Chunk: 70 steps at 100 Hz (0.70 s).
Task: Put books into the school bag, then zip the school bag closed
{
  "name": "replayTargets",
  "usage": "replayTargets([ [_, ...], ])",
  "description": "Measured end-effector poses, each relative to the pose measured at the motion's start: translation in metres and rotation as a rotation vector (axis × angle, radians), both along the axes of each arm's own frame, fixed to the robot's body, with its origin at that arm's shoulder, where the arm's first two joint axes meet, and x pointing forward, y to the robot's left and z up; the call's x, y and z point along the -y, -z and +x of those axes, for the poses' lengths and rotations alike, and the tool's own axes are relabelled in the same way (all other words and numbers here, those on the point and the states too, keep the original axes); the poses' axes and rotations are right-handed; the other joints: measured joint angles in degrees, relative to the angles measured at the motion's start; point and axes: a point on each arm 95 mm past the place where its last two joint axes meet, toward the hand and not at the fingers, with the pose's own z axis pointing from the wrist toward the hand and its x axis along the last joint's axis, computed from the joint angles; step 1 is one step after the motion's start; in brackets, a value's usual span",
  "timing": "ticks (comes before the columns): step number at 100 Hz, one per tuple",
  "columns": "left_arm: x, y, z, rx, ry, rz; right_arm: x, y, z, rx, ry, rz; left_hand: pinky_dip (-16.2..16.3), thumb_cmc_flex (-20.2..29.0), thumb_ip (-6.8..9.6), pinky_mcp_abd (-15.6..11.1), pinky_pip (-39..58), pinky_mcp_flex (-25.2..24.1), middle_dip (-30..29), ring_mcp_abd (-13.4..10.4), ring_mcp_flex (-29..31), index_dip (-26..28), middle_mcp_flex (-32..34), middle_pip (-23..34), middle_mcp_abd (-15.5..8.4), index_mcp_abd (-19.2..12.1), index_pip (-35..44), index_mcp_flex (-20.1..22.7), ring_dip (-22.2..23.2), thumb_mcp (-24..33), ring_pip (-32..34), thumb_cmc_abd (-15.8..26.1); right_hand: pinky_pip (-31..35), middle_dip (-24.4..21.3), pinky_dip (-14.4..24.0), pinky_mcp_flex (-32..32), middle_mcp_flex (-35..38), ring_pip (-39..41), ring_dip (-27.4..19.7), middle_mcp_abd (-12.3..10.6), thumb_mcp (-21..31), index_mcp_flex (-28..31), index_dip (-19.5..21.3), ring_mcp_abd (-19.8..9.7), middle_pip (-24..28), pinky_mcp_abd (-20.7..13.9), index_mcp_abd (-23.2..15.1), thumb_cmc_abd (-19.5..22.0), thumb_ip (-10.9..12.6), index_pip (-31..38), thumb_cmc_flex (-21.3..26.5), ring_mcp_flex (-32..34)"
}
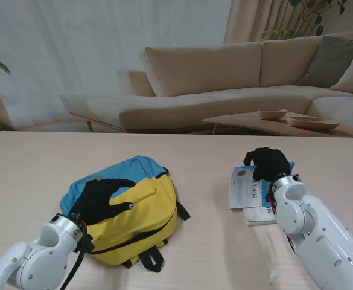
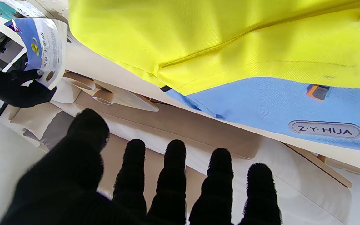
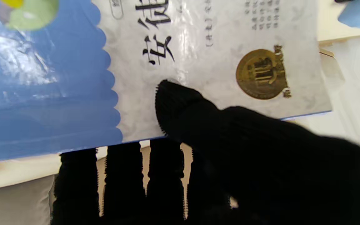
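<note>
While the school bag lies flat on the pale wooden surface, toward the robot's left side, the left hand is held over its near left corner. The bag is yellow across most of its front, with a light blue panel along its far edge and black straps trailing at the near side. In the left wrist view an oval label reading Z·Y·HUA is seen on the blue panel, beside a small orange and grey tab. The black-gloved fingers of the left hand are spread apart and extended, and nothing is gripped by them — whether the palm rests on the fabric cannot be told.

On the right side of the surface, well apart from the bag, a book with a white and blue cover is grasped by the right hand. In the right wrist view the thumb is pressed on the white part of the cover, near a round gold seal, while the other fingers are seen under the book's edge. The gripped edge is raised off a second book or booklet lying flat beneath it — its cover is too small to be read.

Behind the surface a beige sofa and a low coffee table carrying two shallow bowls are seen
</note>
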Motion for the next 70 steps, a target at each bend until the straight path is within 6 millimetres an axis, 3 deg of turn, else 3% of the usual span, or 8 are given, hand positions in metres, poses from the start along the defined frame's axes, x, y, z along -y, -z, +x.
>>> replayTargets([
  [17, 0.001, 0.000, -0.001, 0.001, 0.008, -0.006, -0.006, -0.025, -0.013, 0.022, -0.018, 0.026, 0.0, -0.1, 0.00, 0.0, 0.0, 0.0, 0.0, 0.0, 0.0, 0.0, 0.0, 0.0, 0.0, 0.0, 0.0, 0.0, 0.0, 0.0, 0.0, 0.0, 1.8, 1.0, -3.2, 0.0, 0.1, 0.6, -0.1, 0.4, 0.0, 0.0, 1.8, 0.7, 0.6, 1.2, 0.0, -0.4, 0.0, 0.0, 0.3, 0.0],
  [26, 0.001, -0.001, -0.001, -0.003, 0.014, -0.025, -0.011, -0.039, -0.020, 0.050, -0.028, 0.037, 0.0, -0.2, 0.00, 0.0, 0.0, 0.0, 0.0, 0.0, 0.0, 0.0, 0.0, 0.0, 0.0, 0.0, 0.0, 0.0, 0.0, 0.0, 0.0, 0.0, 2.7, 1.6, -6.7, 0.0, 0.6, 0.8, -0.1, 0.9, 0.0, 0.5, 3.3, 0.8, 0.6, 1.8, 0.0, -1.2, 0.9, 0.0, 0.3, 0.0],
  [43, 0.004, -0.002, -0.001, -0.009, 0.039, -0.080, -0.025, -0.061, -0.028, 0.096, -0.055, 0.070, 0.0, -2.4, 0.00, 0.0, -0.7, 0.0, 0.0, 0.0, 0.0, 0.0, -0.2, -0.5, 0.0, 0.0, -0.1, -0.1, -0.2, -0.2, 0.0, -0.6, 3.8, 2.2, -7.4, 0.1, 0.7, 0.9, -0.1, 1.1, 0.0, 0.6, 3.3, 1.1, 0.6, 2.5, 0.1, -1.4, 1.2, 0.0, 0.3, 0.6],
  [70, 0.020, 0.001, 0.011, -0.012, 0.112, -0.182, -0.062, -0.074, -0.032, 0.145, -0.074, 0.125, 0.0, -8.0, -0.04, -0.1, -1.5, 0.0, -1.9, 0.0, -2.1, -2.6, -5.4, -3.2, -0.1, 0.1, -2.9, -5.9, -0.8, 0.4, -1.3, -4.6, 4.5, 2.3, -8.1, 0.1, 0.7, 1.0, -0.1, 1.6, 0.0, 0.7, 3.7, 1.3, 1.3, 2.9, 0.1, -1.7, 1.4, 0.0, 0.3, 0.6],
])
